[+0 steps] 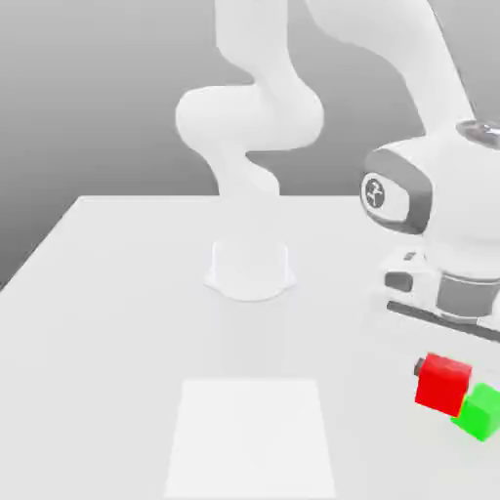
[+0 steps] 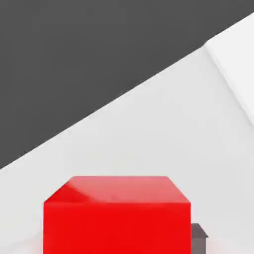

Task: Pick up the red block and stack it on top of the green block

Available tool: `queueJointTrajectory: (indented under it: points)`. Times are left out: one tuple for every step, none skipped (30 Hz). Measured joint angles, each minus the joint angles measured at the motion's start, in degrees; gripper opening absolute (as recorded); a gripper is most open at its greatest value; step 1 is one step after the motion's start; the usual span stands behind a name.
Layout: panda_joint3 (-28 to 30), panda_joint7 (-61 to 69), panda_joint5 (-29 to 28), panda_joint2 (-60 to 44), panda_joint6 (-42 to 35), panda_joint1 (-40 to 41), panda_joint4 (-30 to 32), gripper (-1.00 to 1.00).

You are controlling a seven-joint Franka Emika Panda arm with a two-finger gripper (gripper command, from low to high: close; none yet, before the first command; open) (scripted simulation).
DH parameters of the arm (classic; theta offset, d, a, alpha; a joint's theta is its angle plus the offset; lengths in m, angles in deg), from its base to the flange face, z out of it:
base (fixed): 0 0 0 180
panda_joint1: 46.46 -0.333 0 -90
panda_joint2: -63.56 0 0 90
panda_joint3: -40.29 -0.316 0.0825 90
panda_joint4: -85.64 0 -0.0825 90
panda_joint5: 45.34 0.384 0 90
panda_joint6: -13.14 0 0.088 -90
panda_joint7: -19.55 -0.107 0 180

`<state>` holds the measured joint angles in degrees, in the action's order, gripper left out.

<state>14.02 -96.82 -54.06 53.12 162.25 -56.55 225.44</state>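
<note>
Jaws pinching the red block (image 1: 442, 384), a presumably light, rigid, slightly slippery cube, best held centrally across opposite faces.

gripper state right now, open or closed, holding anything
gripper: closed on the red block, a dark fingertip against its side

This is a simulated robotics workspace, a bare lab-like scene: a white robot arm (image 1: 252, 117) stands mounted on a pale tabletop (image 1: 107, 342), its base near the centre of the exterior view. Behind it, toward twelve o'clock, lies a plain grey backdrop (image 1: 117, 98), and a flat white panel (image 1: 250, 439) lies toward six o'clock.
</note>
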Motion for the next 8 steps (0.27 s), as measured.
queueJointTrajectory:
  points:
    - [0.15, -1.94, -1.41, -1.32, 0.91, -1.37, -0.27, -1.0]
    - [0.72, -3.56, -3.04, -2.91, 2.11, -2.4, -0.49, -1.0]
    - [1.74, -4.94, -4.65, -4.62, 3.47, -3.51, -0.67, -1.0]
    - [2.9, -6.28, -6.36, -6.42, 4.92, -4.56, -0.83, -1.0]
    - [3.98, -7.3, -7.71, -7.91, 6.12, -5.51, -0.94, 1.0]
    - [3.98, -7.3, -7.71, -7.91, 6.13, -5.51, -0.94, 1.0]
    - [3.98, -7.3, -7.71, -7.91, 6.13, -5.51, -0.94, 1.0]
    - [3.98, -7.3, -7.71, -7.91, 6.13, -5.51, -0.94, 1.0]
